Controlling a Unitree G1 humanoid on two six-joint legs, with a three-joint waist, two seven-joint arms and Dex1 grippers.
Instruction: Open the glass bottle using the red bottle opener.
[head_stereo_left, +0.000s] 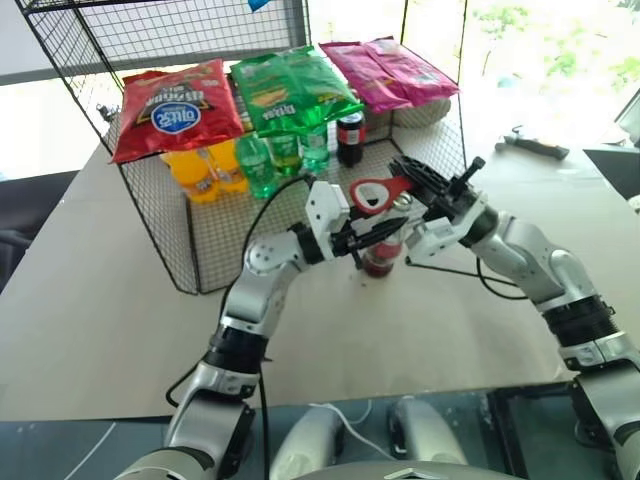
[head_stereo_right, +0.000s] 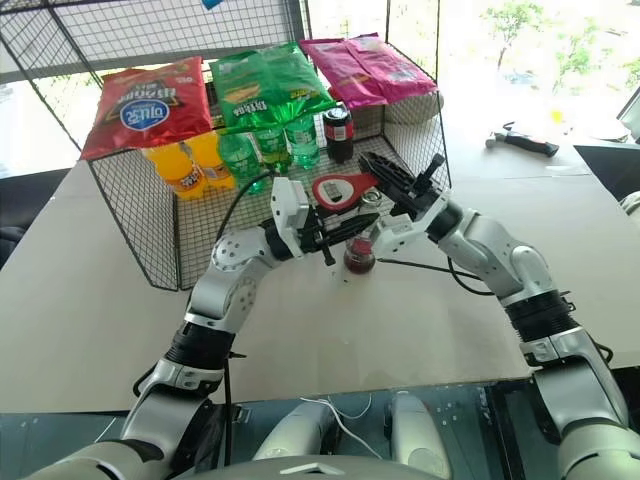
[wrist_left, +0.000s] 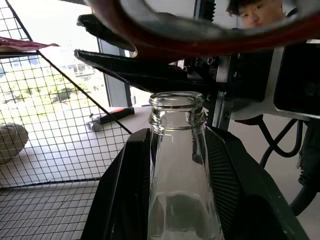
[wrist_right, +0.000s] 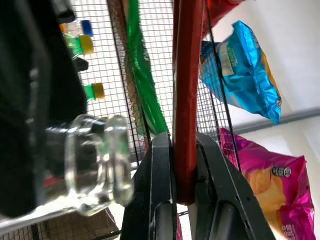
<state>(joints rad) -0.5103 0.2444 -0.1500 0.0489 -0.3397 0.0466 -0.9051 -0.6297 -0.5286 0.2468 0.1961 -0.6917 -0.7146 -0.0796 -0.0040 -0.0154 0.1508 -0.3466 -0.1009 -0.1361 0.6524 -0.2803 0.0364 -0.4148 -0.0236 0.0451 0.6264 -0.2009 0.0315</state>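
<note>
glass bottle (head_stereo_left: 381, 252): stands up on the table, its mouth bare, no cap on it
left gripper (head_stereo_left: 372, 232): squeezes the bottle's neck from both sides
right gripper (head_stereo_left: 418, 180): pinches the red bottle opener (head_stereo_left: 378, 193), whose ring hangs just above the mouth, handle lying flat

Clear glossy glass bottle (wrist_left: 177, 165); smooth red bottle opener (wrist_right: 187, 100); black wire-mesh rack (head_stereo_left: 150, 215).

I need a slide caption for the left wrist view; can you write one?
Left gripper clamping the uncapped clear glass bottle, the slim red bottle opener raised just above its mouth.
</note>
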